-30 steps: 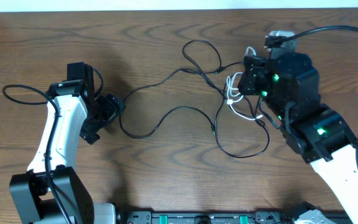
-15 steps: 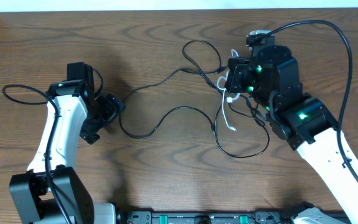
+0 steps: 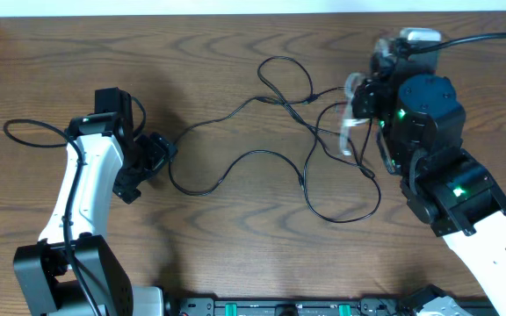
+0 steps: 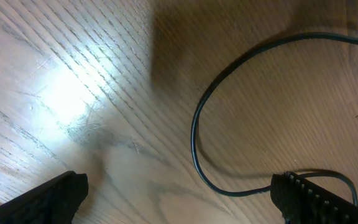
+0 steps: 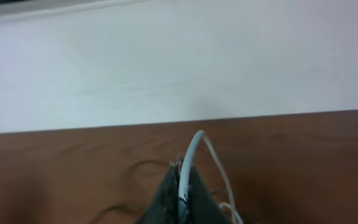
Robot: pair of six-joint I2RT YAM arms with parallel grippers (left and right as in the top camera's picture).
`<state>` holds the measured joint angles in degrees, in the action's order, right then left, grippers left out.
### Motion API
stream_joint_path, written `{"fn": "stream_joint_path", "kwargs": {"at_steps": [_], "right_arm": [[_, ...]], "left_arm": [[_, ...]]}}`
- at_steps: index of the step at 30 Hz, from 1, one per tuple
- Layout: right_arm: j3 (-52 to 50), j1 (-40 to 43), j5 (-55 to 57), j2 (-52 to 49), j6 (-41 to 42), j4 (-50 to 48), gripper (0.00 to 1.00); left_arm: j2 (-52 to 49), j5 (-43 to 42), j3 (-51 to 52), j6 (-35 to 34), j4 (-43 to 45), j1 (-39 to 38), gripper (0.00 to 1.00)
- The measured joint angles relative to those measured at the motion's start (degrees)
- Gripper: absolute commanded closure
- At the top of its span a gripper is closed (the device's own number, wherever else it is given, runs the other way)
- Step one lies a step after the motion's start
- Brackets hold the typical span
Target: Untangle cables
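Observation:
The cables lie tangled in the middle of the wooden table: a thin black cable (image 3: 235, 162) winds from my left gripper (image 3: 158, 158) across to loops by the right arm. A white cable (image 3: 345, 132), blurred, hangs lifted off the table among those loops. My right gripper (image 3: 360, 98) is shut on the white cable (image 5: 195, 146), which is pinched between its fingertips (image 5: 182, 193) and arches upward. My left gripper (image 4: 179, 199) stands open just above the table. A bend of the black cable (image 4: 194, 137) lies just ahead of it and runs to the right finger (image 4: 316, 199).
A thicker black robot lead (image 3: 25, 132) loops at the far left. The table's back edge meets a white wall (image 3: 191, 7). A black rail (image 3: 279, 307) runs along the front edge. Bare wood (image 3: 218, 237) lies in front of the cables.
My right gripper has swung right and back with the white cable, which has come up off the table. The left arm has not moved.

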<state>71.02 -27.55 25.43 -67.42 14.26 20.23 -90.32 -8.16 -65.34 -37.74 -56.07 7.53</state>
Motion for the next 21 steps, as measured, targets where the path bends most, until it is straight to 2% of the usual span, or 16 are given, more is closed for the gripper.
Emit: {"fn": "stream_joint_path", "kwargs": {"at_steps": [4, 6, 11, 15, 21], "right_arm": [[0.0, 2.8, 11.3, 0.0, -3.6, 2.9, 0.99], [0.0, 8.3, 16.0, 0.0, -4.7, 5.8, 0.99], [0.0, 23.2, 18.9, -0.7, -5.6, 7.7, 0.99], [0.0, 33.1, 17.6, -1.7, -5.7, 7.4, 0.99], [0.0, 48.7, 8.3, -5.4, -5.8, 5.0, 0.99]], "left_arm": [[0.0, 0.0, 0.0, 0.0, 0.0, 0.0, 0.01], [0.0, 0.0, 0.0, 0.0, 0.0, 0.0, 0.01], [0.0, 0.0, 0.0, 0.0, 0.0, 0.0, 0.01], [0.0, 0.0, 0.0, 0.0, 0.0, 0.0, 0.01], [0.0, 0.0, 0.0, 0.0, 0.0, 0.0, 0.01]]}}
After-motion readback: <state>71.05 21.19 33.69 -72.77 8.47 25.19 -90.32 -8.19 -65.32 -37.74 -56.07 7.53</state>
